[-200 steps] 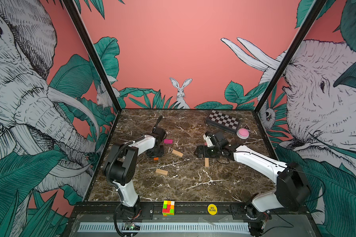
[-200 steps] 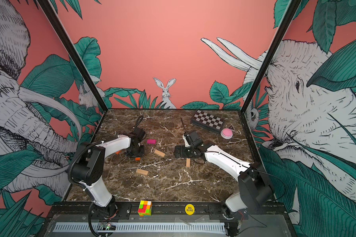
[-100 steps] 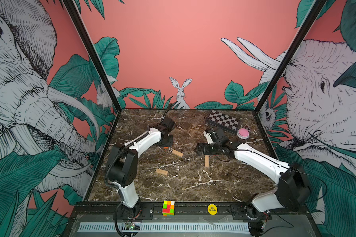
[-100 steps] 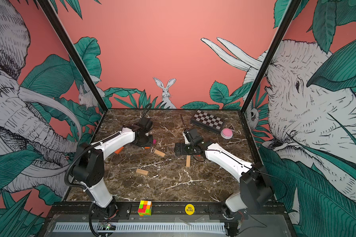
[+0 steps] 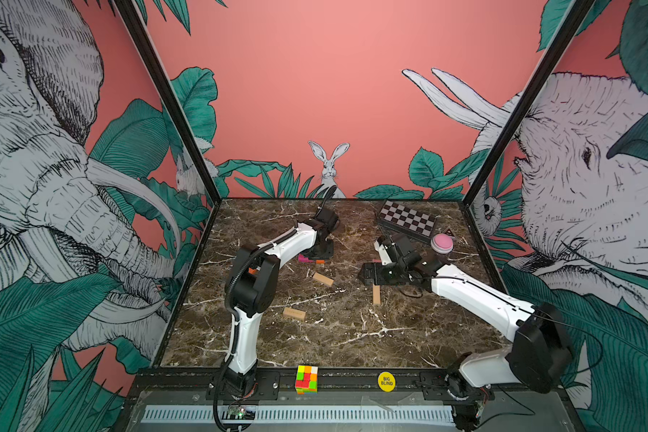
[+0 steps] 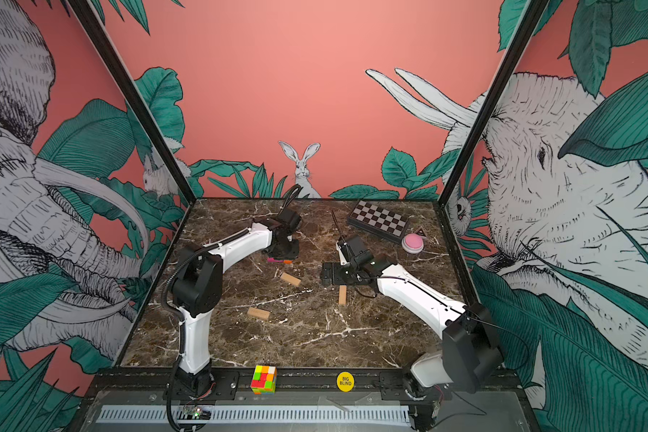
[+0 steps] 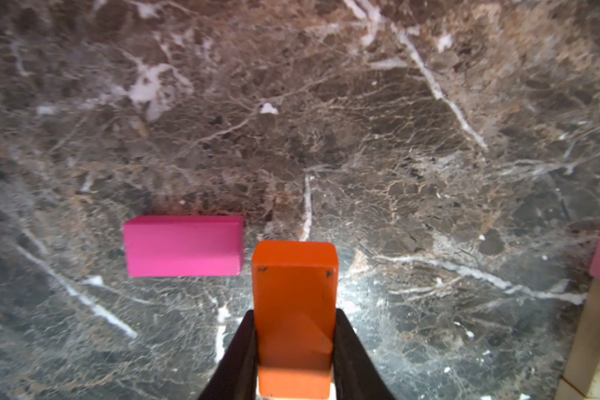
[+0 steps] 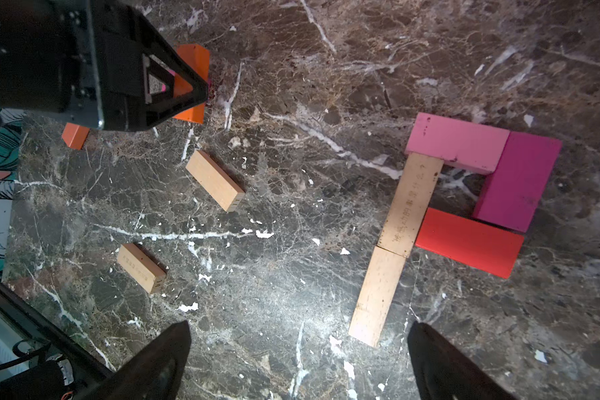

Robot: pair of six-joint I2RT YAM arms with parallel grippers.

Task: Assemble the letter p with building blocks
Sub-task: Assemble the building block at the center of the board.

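Left claw (image 7: pixel 295 317) is pinching an orange block (image 7: pixel 293 266) by its long sides, one end sticking out past the fingertips. It sits over the far half of the marble table (image 5: pixel 352 336), just left of centre. A magenta block (image 7: pixel 182 246) lies flat right beside that free end with a thin gap showing. Can't tell if the orange block touches the marble. Right claw (image 8: pixel 298 325) is spread wide, holding nothing, hanging over the p figure right of centre. The stem is two tan pieces end to end: the upper tan block (image 8: pixel 411 204) and the lower tan block (image 8: pixel 376 296). A pink block (image 8: pixel 456 142) caps the far end and runs right. A dark magenta block (image 8: pixel 518 180) forms the right side, touching the pink block. A red block (image 8: pixel 468 242) closes the loop on the near side, butted against the stem. In both top views my right claw hides most of it, and only the lower tan block (image 5: pixel 376 295) (image 6: pixel 342 295) pokes out toward the near side. Loose pieces: a spare tan block (image 5: pixel 323 279) lies mid-table between the arms, and a nearer spare tan block (image 5: pixel 294 313) lies left of it. A second orange block (image 8: pixel 75 135) lies left of my left claw. The checkered box (image 5: pixel 406 221) is at far right, and the puzzle cube (image 5: pixel 306 378) sits on the front rail.
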